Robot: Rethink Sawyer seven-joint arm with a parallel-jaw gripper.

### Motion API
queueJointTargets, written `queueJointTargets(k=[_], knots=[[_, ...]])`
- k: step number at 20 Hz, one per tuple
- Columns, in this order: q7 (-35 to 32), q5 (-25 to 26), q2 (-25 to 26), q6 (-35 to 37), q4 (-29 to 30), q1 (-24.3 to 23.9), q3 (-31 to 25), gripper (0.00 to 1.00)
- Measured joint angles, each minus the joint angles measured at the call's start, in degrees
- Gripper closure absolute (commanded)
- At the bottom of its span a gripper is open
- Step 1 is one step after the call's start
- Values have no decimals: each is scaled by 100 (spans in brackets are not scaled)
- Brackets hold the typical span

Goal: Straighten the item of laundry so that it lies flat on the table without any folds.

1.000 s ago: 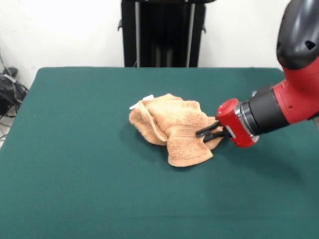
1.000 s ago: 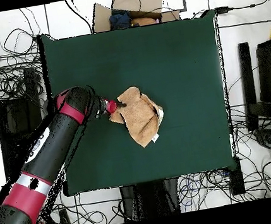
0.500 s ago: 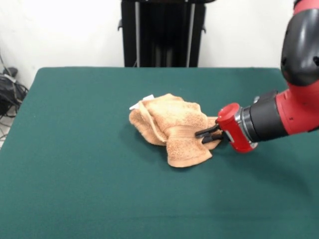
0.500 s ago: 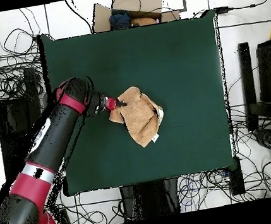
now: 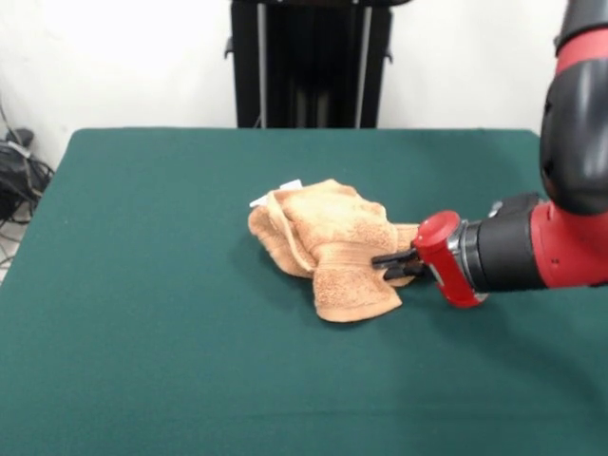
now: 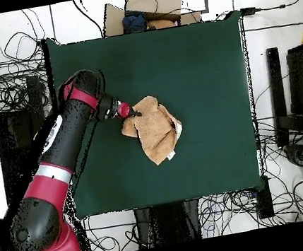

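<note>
The robot's black two-fingered gripper [image 5: 397, 264], on a red wrist, lies nearly level with its fingers pinched on the edge of the crumpled orange-tan terry-cloth towel [image 5: 328, 249], probably so that corner can be drawn outward. The towel sits bunched near the middle of the dark green felt-topped table [image 5: 142, 361], its small white tag [image 5: 271, 195] on the side away from the gripper, folds unopened.
</note>
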State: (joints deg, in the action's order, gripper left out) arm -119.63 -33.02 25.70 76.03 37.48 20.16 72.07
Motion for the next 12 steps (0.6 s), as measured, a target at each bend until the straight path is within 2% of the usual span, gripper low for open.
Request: queueJointTargets(k=[12], knots=[[-682,-448,275,1296,-1311,-724,576,100]])
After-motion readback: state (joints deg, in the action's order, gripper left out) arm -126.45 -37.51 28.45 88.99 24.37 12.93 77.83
